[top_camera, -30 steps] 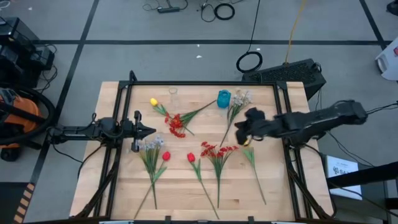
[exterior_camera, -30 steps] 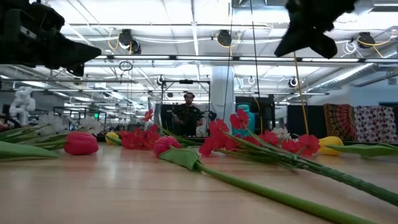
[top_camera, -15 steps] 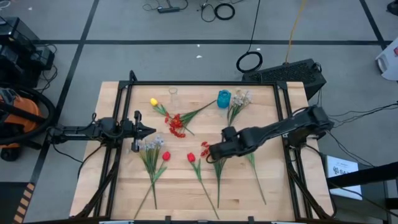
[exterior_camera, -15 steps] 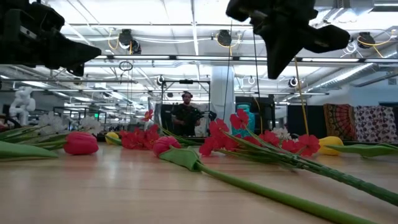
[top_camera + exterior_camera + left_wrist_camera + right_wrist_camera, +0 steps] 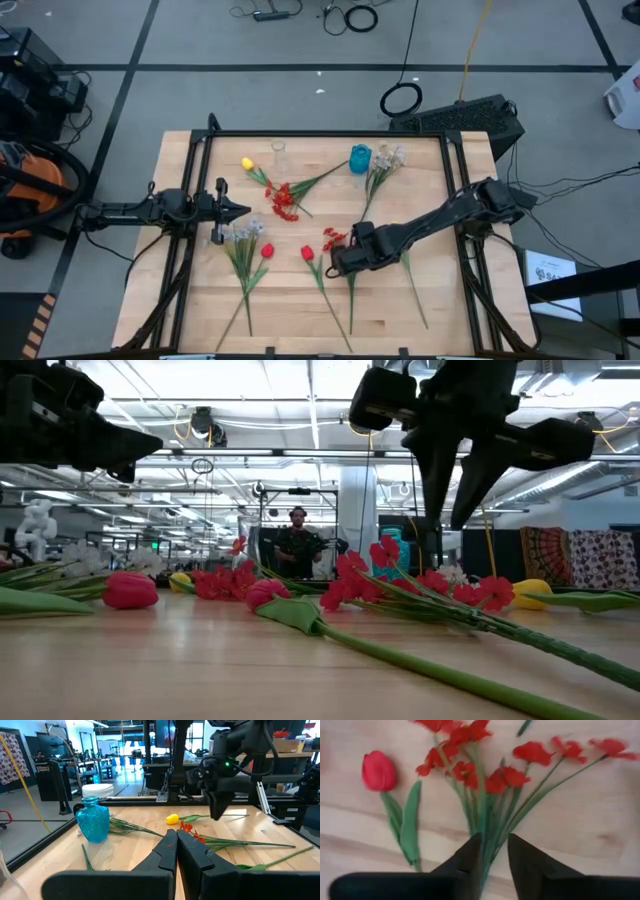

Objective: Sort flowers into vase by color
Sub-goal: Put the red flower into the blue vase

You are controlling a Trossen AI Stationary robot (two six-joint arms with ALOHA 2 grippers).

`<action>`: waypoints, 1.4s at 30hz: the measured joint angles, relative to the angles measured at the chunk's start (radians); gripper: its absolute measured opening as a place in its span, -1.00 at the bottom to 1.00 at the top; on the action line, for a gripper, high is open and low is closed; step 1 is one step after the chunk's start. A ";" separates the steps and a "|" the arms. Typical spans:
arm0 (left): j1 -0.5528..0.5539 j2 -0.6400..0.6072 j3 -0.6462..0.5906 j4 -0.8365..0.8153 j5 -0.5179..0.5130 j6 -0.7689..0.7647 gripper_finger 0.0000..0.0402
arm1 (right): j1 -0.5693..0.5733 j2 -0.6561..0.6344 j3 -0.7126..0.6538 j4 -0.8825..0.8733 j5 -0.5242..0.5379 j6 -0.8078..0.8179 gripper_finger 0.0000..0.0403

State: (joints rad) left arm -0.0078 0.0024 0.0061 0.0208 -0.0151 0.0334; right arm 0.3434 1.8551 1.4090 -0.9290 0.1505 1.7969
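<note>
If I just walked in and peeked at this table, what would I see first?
Probably the right gripper, open and hanging over the red spray near the middle of the table, its stems showing between the fingers. Next, the bright blue vase at the far edge. The left gripper waits, shut, by the left side.

Right arm swings in over the red spray

We see the right end effector point(image 5: 340, 262) moved down and toward the front of the table, above the red spray point(image 5: 345, 245), its fingers now parted.
</note>
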 joint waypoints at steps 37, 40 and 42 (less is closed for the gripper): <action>0.000 0.000 0.000 0.000 0.000 0.000 -0.92 | -0.064 0.201 0.001 0.059 -0.105 -0.206 -0.25; 0.000 0.000 0.000 0.000 0.000 0.000 -0.92 | -0.067 0.201 0.001 0.060 -0.097 -0.235 -0.45; 0.000 0.000 0.000 0.000 0.000 0.000 -0.92 | -0.067 0.201 0.001 0.063 -0.095 -0.252 -0.59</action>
State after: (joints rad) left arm -0.0078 0.0023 0.0061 0.0208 -0.0147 0.0331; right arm 0.2763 2.0560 1.4099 -0.8658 0.0554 1.5448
